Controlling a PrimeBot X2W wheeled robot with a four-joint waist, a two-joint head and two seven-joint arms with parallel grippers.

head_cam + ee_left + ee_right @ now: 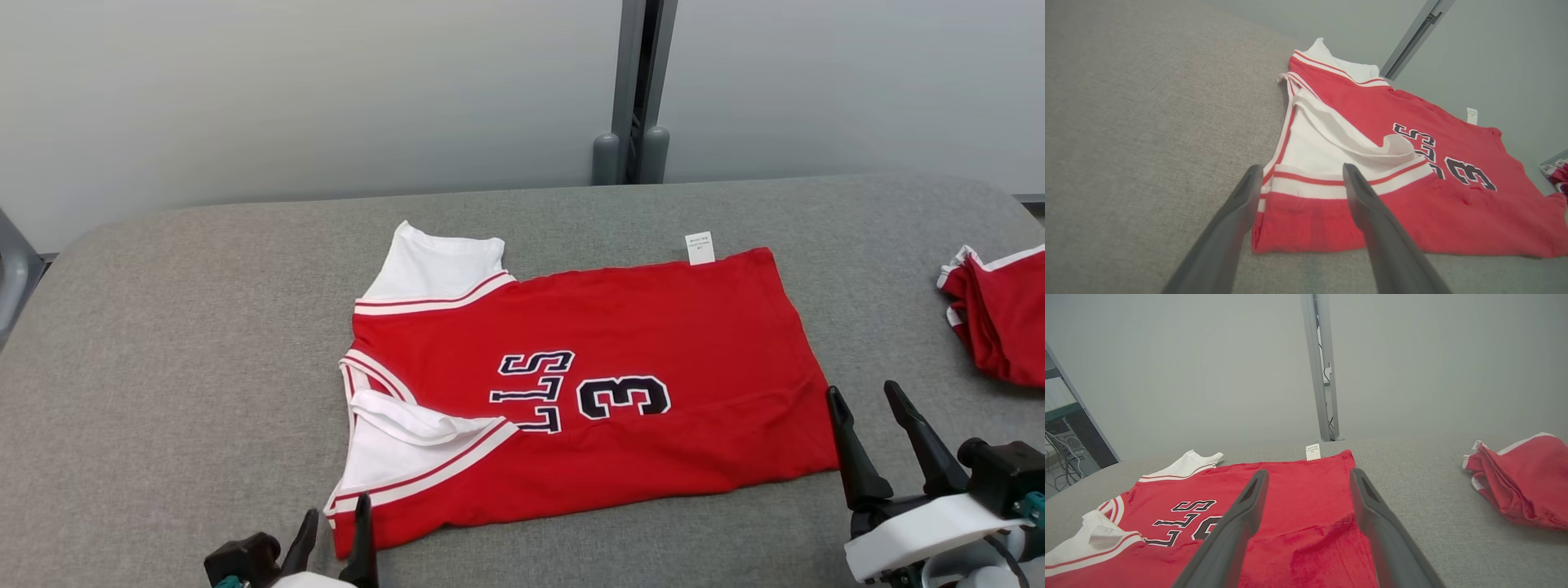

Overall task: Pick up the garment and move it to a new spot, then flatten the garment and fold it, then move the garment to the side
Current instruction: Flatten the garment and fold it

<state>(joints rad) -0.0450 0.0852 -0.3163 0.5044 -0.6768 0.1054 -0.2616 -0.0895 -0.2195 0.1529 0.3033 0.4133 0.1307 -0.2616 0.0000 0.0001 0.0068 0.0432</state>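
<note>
- Currently, the garment [653, 351] lies spread out near the middle of the grey tabletop [204, 327]; collar end towards the robot's left, hem towards its right; black lettering and the number 3 face up and read sideways in the head view.
- Far white sleeve: laid out flat towards the far edge; near white sleeve: folded in over the red body, striped trim showing.
- Small white tag [700, 247]: sticks out from the far edge of the garment, near the hem.
- Left gripper [336, 505]: jaws spread apart, grasping nothing; positioned at the near left corner of the garment; in the left wrist view the left gripper [1301, 166] straddles that corner, at the striped trim; contact with the cloth cannot be confirmed.
- Right gripper [861, 389]: jaws spread apart, grasping nothing; positioned just beside the near hem corner; in the right wrist view the right gripper [1308, 471] points along the hem end of the red cloth.
- Second red garment [1000, 314]: bunched at the robot's far right, well apart from the first.
</note>
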